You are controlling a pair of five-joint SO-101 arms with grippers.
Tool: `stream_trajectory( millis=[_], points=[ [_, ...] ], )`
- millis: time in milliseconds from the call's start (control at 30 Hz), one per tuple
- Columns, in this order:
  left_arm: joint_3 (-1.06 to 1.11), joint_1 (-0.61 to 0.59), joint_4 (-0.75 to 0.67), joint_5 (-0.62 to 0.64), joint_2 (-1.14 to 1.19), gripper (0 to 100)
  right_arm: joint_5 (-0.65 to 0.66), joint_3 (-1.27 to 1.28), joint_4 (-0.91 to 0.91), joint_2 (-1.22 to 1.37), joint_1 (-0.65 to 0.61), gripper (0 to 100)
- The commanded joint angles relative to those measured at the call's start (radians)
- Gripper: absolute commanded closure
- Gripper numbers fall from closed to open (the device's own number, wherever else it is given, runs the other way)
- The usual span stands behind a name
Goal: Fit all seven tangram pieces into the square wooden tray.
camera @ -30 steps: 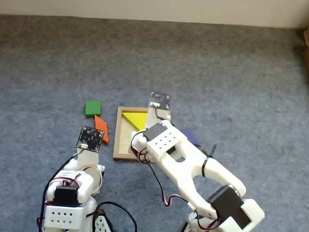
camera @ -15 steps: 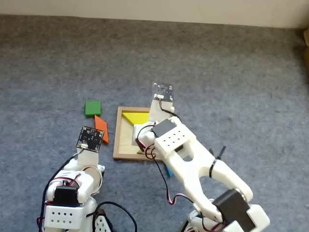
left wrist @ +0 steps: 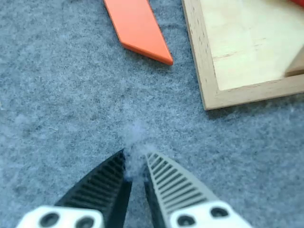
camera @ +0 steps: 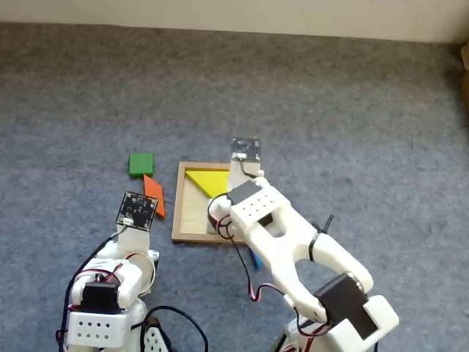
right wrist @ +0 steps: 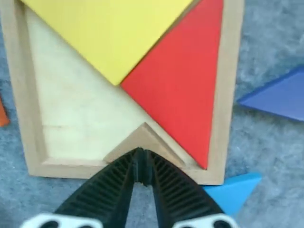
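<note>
R gripper [right wrist: 141, 166] is clenched, tips together, right at the near edge of the tan triangle [right wrist: 142, 140]. We can't say whether they press on it. That small triangle lies inside the tray [right wrist: 33, 118], its base along the wall closest to the gripper and its apex pointing away from it. Just beyond the apex we see the red triangle [right wrist: 185, 95] filling the tray's right side. The yellow triangle [right wrist: 109, 33] sits farther out along the far wall, and the two meet edge to edge. Bare tray floor lies ahead-left of the tips. Outside the tray, to the gripper's right, are a light-blue piece [right wrist: 232, 190] close by the corner and a dark-blue piece [right wrist: 280, 97] a bit farther on.

L gripper [left wrist: 135, 164] is also closed, holding nothing, low over the grey carpet [camera: 352, 110]. Ahead of it lies the orange parallelogram [left wrist: 137, 26], just outside the tray's left wall, w/ the green square [camera: 141, 163] just past that.
</note>
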Motion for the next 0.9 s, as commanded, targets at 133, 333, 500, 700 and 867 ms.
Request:
stream_trajectory(
  millis=[133, 333, 500, 700, 867],
  points=[
    [0.019, -0.008, 0.006, -0.008, -0.05, 99, 0.161, -0.008, 0.045, -0.018, 0.148, 99.4],
    [0.019, -0.008, 0.006, -0.008, -0.05, 99, 0.288, -0.11, 0.249, -0.07, 0.234, 99.4],
    [0.019, -0.008, 0.006, -0.008, -0.05, 99, 0.302, -0.156, 0.292, -0.208, 0.344, 99.4],
    [0.019, -0.008, 0.006, -0.008, -0.05, 99, 0.307, -0.047, 0.289, -0.314, 0.351, 98.9],
    [0.019, -0.008, 0.006, -0.008, -0.05, 99, 0.411, -0.005, 0.289, -0.332, 0.288, 98.0]
  ],
)
